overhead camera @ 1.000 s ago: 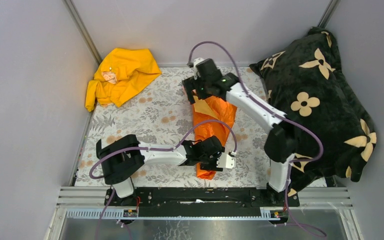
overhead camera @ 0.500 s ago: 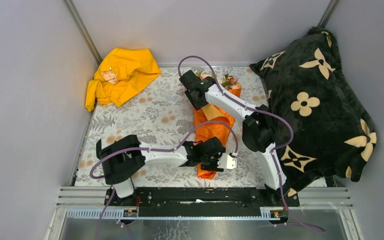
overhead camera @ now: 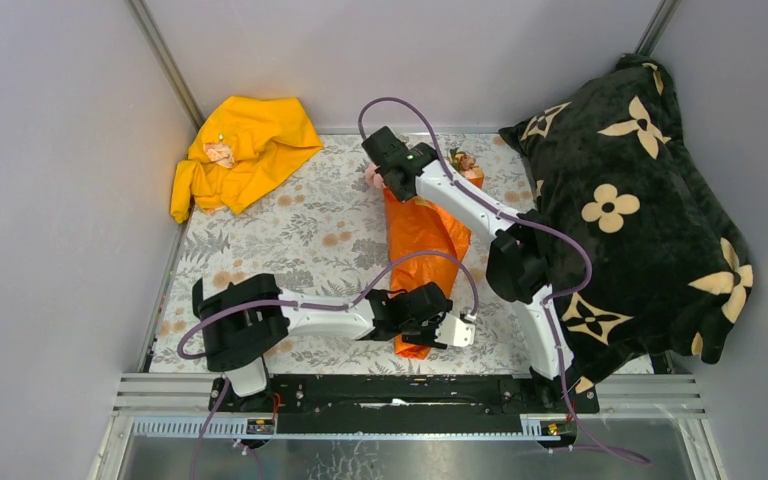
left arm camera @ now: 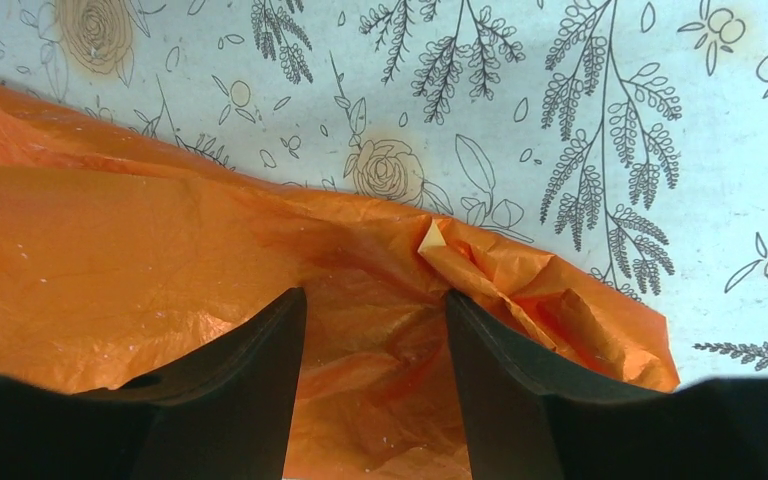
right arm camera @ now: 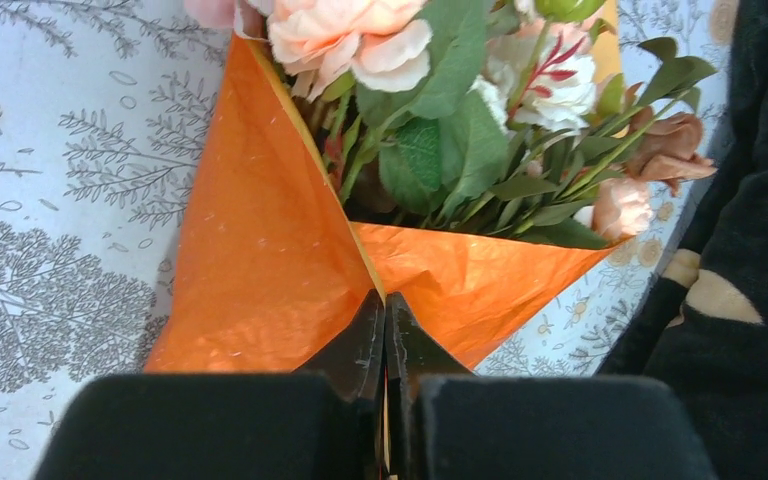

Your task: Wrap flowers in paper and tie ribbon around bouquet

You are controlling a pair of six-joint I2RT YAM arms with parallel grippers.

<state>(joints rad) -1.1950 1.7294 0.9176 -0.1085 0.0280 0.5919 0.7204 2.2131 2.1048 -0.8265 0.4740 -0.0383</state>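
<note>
As things lie on the table, left to right: six entries, then progress.
Yellow cloth [overhead camera: 242,150]: bunched at the far left corner of the tablecloth [overhead camera: 300,230], well apart from the work.
Left gripper [left arm camera: 372,300]: low over the near, narrow end of the wrap; jaws stand apart with creased orange sheet in the gap. No pinch shows, so it reads as not clamped.
Paper [left arm camera: 110,260]: bright orange, folded into a cone in the middle of the table, tip toward the arm bases, mouth toward the far edge.
Right gripper [right arm camera: 385,312]: at the wide end; jaws closed tight, tips at the seam where the two flaps cross, seemingly nipping a thin edge of the paper.
Flowers [right arm camera: 430,90]: pale pink roses and green leaves crowding out of the cone's mouth; stems hidden inside.
Black pillow [overhead camera: 640,210]: against the right wall, just beside the flower heads.
Ribbon: not visible in any view.
Done, by judgement: flowers laid in, both flaps brought over, so the bouquet [overhead camera: 425,215] has its shape.
Left, by judgement: the overlap looks loose and held only by the arms; nothing binds the narrow end. Finding the ribbon and tying it round remain.
</note>
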